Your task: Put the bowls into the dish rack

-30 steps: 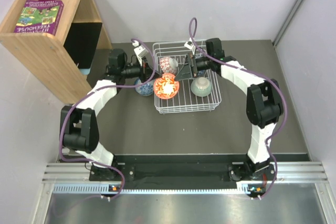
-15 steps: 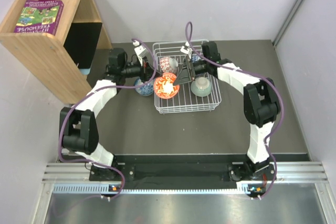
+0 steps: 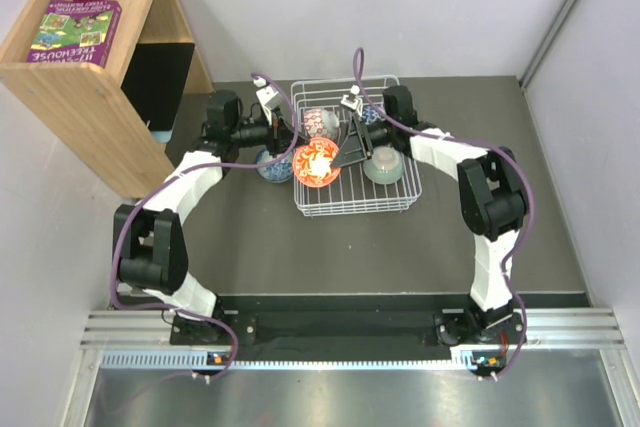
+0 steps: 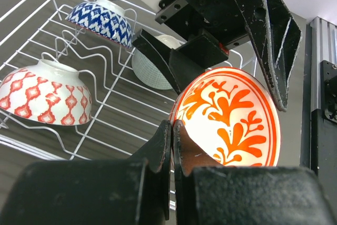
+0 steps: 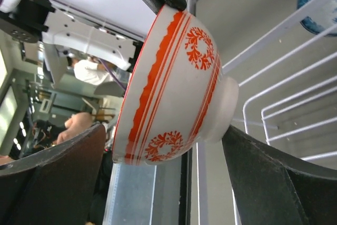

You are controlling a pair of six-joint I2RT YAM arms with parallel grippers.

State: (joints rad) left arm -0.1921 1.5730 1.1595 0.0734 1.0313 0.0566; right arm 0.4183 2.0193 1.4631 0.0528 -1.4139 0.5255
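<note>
Orange bowl (image 4: 226, 122) | left end effector (image 4: 172, 130) pinches rim | right end effector (image 5: 163, 135) seemingly straddles

We count five bowls — one orange-red bowl (image 3: 317, 164), one red-and-white bowl (image 3: 320, 123), one pale green bowl (image 3: 383, 167), two blue-and-white bowls (image 3: 271, 167) (image 4: 102, 20) — plus one dish rack (image 3: 352, 197), one wooden shelf (image 3: 90, 87), one book (image 3: 75, 32).

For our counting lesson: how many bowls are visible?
5. In the dish rack: a red-and-white bowl, a pale green bowl, a blue-and-white bowl. The left pincer holds the orange-red bowl at the rack's left edge. A second blue bowl sits outside the rack.
</note>
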